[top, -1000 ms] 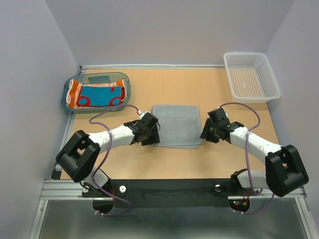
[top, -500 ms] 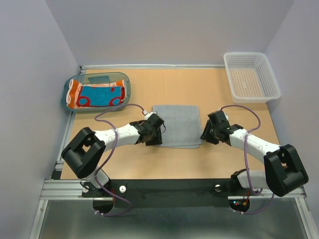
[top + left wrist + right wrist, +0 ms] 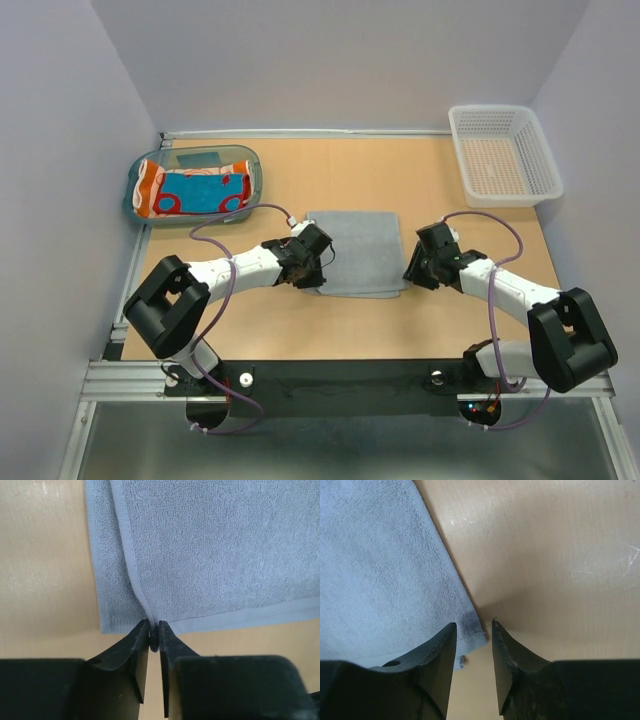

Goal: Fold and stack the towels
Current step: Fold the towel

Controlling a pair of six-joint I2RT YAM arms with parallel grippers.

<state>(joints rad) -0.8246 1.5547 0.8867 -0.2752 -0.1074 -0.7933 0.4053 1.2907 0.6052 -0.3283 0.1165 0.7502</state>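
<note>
Presently, your stock on the surface (image 3: 400, 185) reads:

- Grey towel (image 3: 358, 250), one, lying flat at mid-frame in the top view. The left wrist view shows you two hemmed layers along its left edge, which the top view does not resolve.
- Left pincer (image 3: 154, 636), at the towel's lower-left corner. It is narrow, with the tips pinched on a raised ridge of hem. From above, the arm hides this grip from you.
- Right pincer (image 3: 473, 632), at the towel's lower-right corner. The tips stand apart and the corner lies flat between them, not gripped.
- Coloured towels (image 3: 195, 190), orange, red and teal-blue, in the teal tray (image 3: 256, 172) at upper left, top view only.
- White basket (image 3: 505, 113), upper right, top view only.
</note>
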